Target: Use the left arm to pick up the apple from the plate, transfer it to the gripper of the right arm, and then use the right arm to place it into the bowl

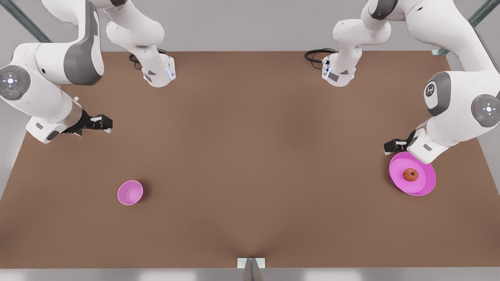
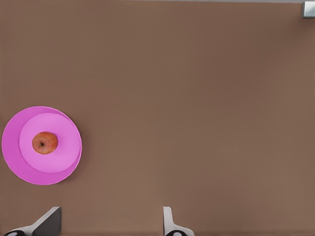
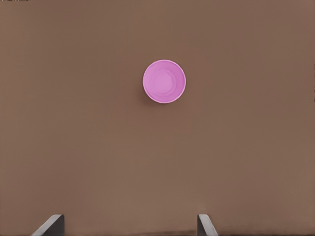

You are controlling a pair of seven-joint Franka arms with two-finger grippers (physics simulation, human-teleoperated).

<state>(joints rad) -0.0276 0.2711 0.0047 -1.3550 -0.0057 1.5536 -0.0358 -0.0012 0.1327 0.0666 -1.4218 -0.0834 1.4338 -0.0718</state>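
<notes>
Brown table [image 1: 250,164]: apple [image 1: 410,175] on plate [image 1: 427,186], just beside left gripper [image 1: 391,146], fingers spread, empty. Bowl [image 1: 130,192] near right gripper [image 1: 102,123], fingers likewise parted, waiting. Bare tabletop between.

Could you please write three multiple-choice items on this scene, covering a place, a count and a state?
1. Where is the apple?
A. on the plate
B. in the bowl
C. on the bare table

2. How many pink dishes are there?
A. one
B. two
C. three

3. How is the left hand?
A. shut on the apple
B. open, holding nothing
C. shut on the bowl

Key: 1 A, the apple sits mid-plate; 2 B, one plate and one bowl; 3 B, its fingers stand apart over bare table. The right hand, also open, waits above the bowl's side.
</notes>
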